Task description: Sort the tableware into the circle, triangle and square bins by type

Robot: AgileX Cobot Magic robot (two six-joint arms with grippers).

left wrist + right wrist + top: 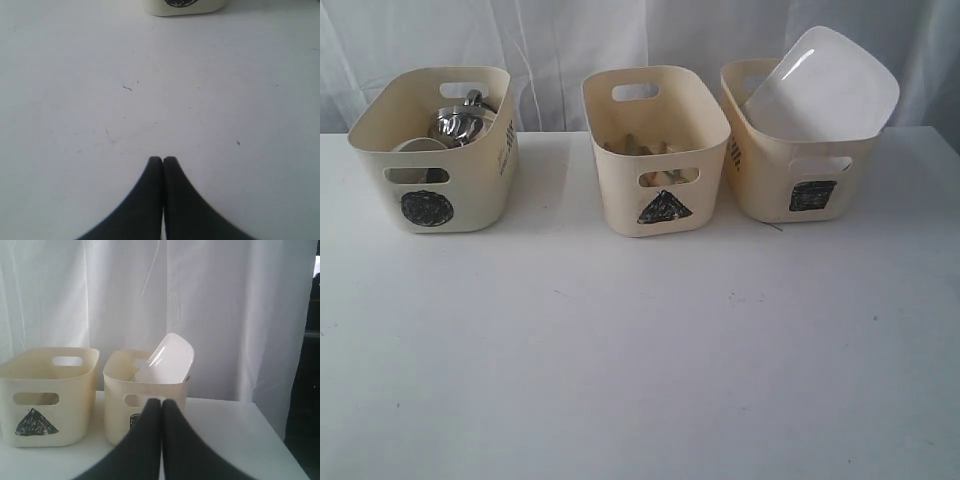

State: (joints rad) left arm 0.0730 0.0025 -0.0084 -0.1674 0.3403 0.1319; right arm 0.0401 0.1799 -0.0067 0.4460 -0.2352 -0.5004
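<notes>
Three cream bins stand in a row at the back of the white table. The circle bin [432, 150] on the left holds steel mugs [460, 120] and a white bowl [418, 146]. In the triangle bin [656, 150] in the middle lie wooden chopsticks [640, 146]; other cutlery there is hard to make out. The large white plate [825, 85] leans tilted out of the square bin [795, 165] on the right. My left gripper [163, 159] is shut and empty over bare table. My right gripper [161, 401] is shut and empty, facing the square bin [145, 405] and plate [170, 360]. Neither gripper shows in the exterior view.
A white curtain [570, 40] hangs behind the bins. The white table [640, 350] stretches in front of them. Its right edge [280, 440] runs close beside the square bin, with a dark area beyond. The circle bin's base [184, 6] shows at the edge of the left wrist view.
</notes>
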